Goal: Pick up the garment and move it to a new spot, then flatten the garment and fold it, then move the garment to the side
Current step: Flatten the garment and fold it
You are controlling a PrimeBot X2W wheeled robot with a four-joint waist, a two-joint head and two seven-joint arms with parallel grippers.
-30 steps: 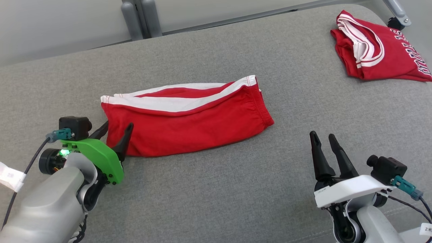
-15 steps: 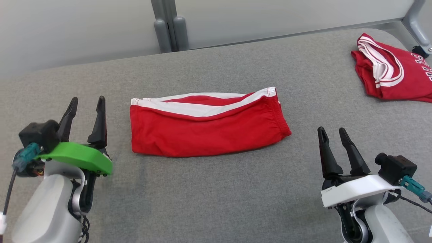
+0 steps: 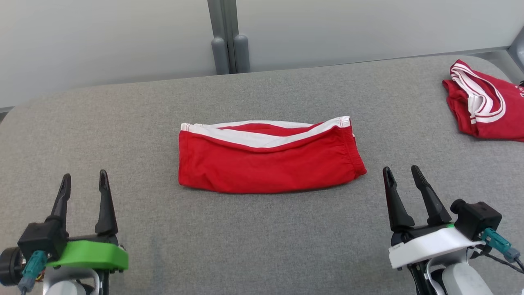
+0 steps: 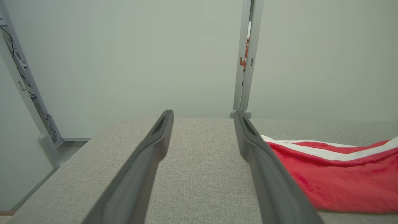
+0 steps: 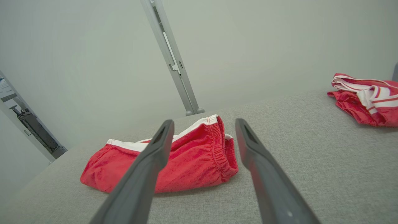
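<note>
Garment (image 3: pixel 268 162): red with a white stripe, looks folded into a long band. It lies flat near the middle of the grey desk (image 3: pixel 262 246). Its long axis runs left-right across the head view, with the elastic waistband end toward the robot's right.

Left pincer (image 3: pixel 84 175): jaws apart, empty, low left, fingers pointing away from the robot. Right pincer (image 3: pixel 400 169): jaws apart, empty, low right, same pointing. Neither touches the cloth.

Key relation: the garment sits ahead of both pincers and between them.
- The right pincer is nearer, its tips just off the waistband corner but apart from it.
- The left pincer is well apart from the other short end.
- Right wrist view: the garment (image 5: pixel 186 161) lies ahead and left of the fingers.
- Left wrist view: the garment (image 4: pixel 335 174) lies ahead and right.

Judgement: the fold looks done, so the move to the side is what's left. Gripping both short ends would likely keep the fold intact.

Room:
- Bare desk to the left and on the near side.
- A second red garment (image 3: pixel 479 102) takes the far right corner, so less space there.
- The desk's far edge runs behind the garment, near a wall panel with a grey post (image 3: pixel 229 41).
</note>
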